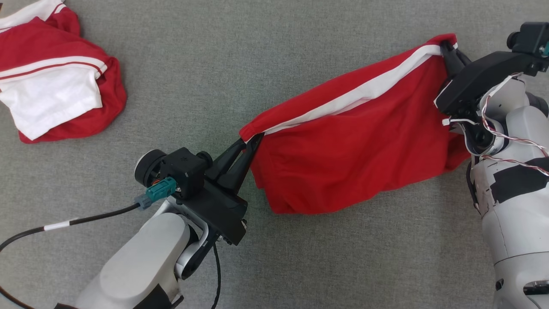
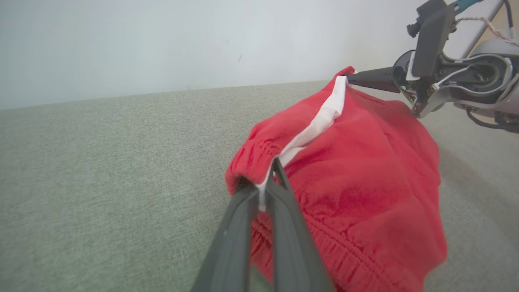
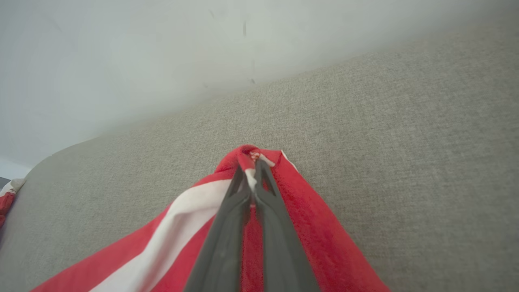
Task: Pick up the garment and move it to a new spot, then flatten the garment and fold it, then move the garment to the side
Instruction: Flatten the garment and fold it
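Note:
A red garment (image 1: 351,146) with a white stripe along its top edge hangs stretched between my two grippers above the grey surface. My left gripper (image 1: 251,139) is shut on the garment's left corner; in the left wrist view its fingers (image 2: 279,194) pinch the white-striped hem of the garment (image 2: 365,182). My right gripper (image 1: 446,45) is shut on the right corner; the right wrist view shows its fingers (image 3: 265,182) clamped on the bunched red and white garment (image 3: 308,227). The cloth sags below the held edge.
A second red and white garment (image 1: 51,81) lies crumpled at the far left of the grey fabric surface (image 1: 257,51). A pale wall (image 2: 162,40) rises behind the surface. A black cable (image 1: 85,221) trails from my left wrist.

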### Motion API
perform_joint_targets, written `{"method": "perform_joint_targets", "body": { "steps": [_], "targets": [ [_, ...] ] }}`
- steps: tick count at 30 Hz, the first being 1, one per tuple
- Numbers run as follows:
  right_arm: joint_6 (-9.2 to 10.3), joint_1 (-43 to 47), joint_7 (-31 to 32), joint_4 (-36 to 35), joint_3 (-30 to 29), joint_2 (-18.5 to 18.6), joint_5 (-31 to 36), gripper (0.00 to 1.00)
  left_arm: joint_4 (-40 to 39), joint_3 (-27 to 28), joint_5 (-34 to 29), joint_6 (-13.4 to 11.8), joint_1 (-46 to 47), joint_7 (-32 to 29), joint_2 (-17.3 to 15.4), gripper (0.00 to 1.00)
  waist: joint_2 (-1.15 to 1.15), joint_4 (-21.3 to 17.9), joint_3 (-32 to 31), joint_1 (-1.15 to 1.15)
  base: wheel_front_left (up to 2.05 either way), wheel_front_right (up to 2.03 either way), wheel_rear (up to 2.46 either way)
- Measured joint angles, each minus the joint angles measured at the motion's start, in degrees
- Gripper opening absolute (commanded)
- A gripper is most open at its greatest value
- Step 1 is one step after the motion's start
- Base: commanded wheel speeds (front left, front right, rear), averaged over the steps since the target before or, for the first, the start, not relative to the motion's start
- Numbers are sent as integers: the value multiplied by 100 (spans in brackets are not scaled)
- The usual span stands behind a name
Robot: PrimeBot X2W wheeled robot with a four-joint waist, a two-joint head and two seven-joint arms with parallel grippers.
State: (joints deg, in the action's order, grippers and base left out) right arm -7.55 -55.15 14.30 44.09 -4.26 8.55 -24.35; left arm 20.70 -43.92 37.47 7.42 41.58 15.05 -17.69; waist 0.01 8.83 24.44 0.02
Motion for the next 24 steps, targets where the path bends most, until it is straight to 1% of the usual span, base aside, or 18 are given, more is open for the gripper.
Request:
{"method": "perform_joint_targets", "body": {
  "steps": [1, 4, 8, 15, 18, 20, 24],
  "targets": [
    [0, -23, -59, 68, 33, 5, -2, 100, 27, 3, 0, 0, 8, 0, 19, 100, 0, 13, 4, 0, 0, 0, 0],
    [0, -39, -172, 254, 156, 62, -103, 100, 91, 27, -22, 9, 1, 0, 46, 100, 0, 27, -58, -1, 0, 0, 0],
    [0, 40, -326, 310, 390, 215, -343, 100, 110, 159, -196, 9, -194, 0, 94, 100, -1, 16, -235, -2, 0, 0, 0],
    [0, 726, -511, 88, 797, 587, -855, 100, -89, 667, -530, -13, -907, 0, 171, 100, -1, 21, -649, -2, 0, 0, 0],
    [0, 1040, -579, -59, 949, 762, -1017, 100, -379, 1020, -695, -159, -1276, 0, 177, 100, -1, 30, -838, -2, 0, 0, 0],
    [0, 1222, -626, -134, 958, 832, -1212, 100, -634, 1324, -870, -289, -1532, 0, 175, 100, -1, 36, -959, -3, 0, 0, 0],
    [0, 1578, -687, -289, 1071, 992, -1365, 100, -1212, 1980, -1245, -530, -2111, 0, 245, 100, -2, 58, -1177, -3, 0, 0, 0]
  ]
}}
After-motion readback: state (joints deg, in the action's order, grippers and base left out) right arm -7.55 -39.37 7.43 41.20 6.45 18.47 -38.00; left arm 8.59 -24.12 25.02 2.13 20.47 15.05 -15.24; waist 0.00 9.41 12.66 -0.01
